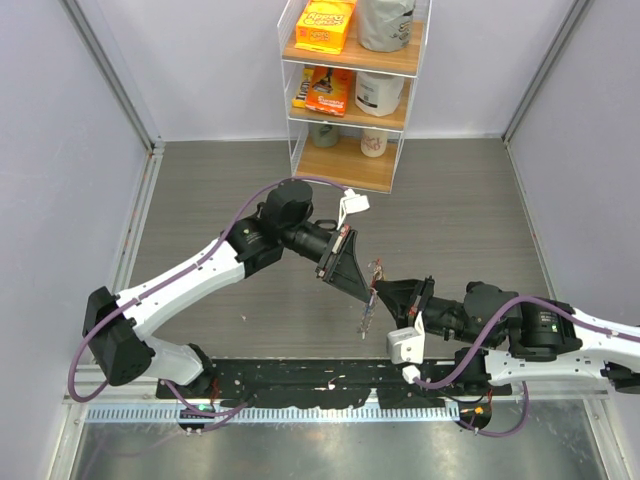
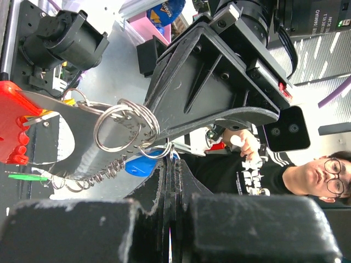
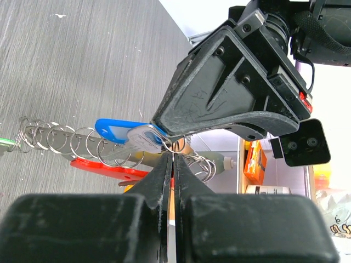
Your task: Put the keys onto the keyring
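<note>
Now left fingers [image 3: 171, 126] pinch blue key [image 3: 118, 129], right fingers [image 3: 163, 171] clamp keyring [image 3: 82, 143] just beside them; best: thread key along coil, grips firm, motion small.

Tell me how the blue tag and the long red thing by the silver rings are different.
The rounded blue plastic key tag is short and stubby, while the long red plastic piece is thin and narrows to a point. The blue tag sits above the silver chain of rings, and the red piece lies below it. Both are brightly coloured and lie along that chain.
</note>
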